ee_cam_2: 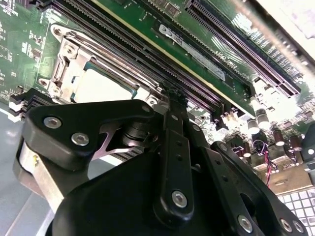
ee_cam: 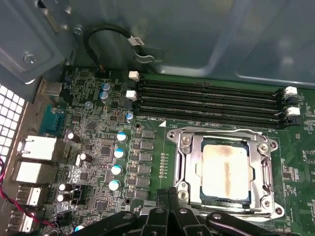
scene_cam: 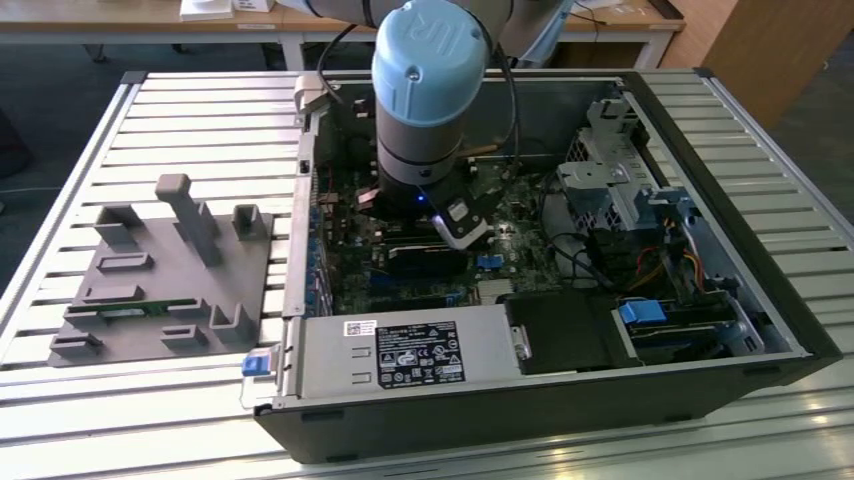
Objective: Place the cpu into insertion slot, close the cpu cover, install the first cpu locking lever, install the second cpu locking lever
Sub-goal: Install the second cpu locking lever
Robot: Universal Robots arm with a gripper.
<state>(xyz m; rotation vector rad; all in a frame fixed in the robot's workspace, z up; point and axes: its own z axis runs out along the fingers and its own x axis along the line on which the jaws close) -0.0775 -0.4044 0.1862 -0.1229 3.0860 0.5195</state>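
Chip: we see the cpu (ee_cam: 225, 169) lying flat in the insertion slot (ee_cam: 194, 172) on the green motherboard (ee_cam: 152, 147); its silver top carries a faint brownish smear.
Cover: the cpu cover (ee_cam: 268, 169) lies down around the chip as a silver frame, and the chip's top shows through its window. In the second wrist view we find the same chip (ee_cam_2: 101, 88) inside its frame (ee_cam_2: 69, 59).
Levers: we cannot tell from these pictures whether the locking levers are latched.
Neighbours: long black memory slots (ee_cam: 211, 103) run just beside the socket, and a row of small blue-topped capacitors (ee_cam: 117, 167) stands on its other side.
Gripper: the gripper (ee_cam: 169, 199) hovers at the socket's edge with its two black fingers (ee_cam: 173, 196) pressed together and nothing between them; we see them likewise drawn tight (ee_cam_2: 173, 105) in the second wrist view, near the frame's corner.
Arm: in the exterior view the arm (scene_cam: 427, 90) reaches down into the open computer case (scene_cam: 747, 300), which lies on a slatted metal table (scene_cam: 160, 130).
Fixture: a grey holder block (scene_cam: 167, 285) sits on the table on the exterior view's left, just beside the case.
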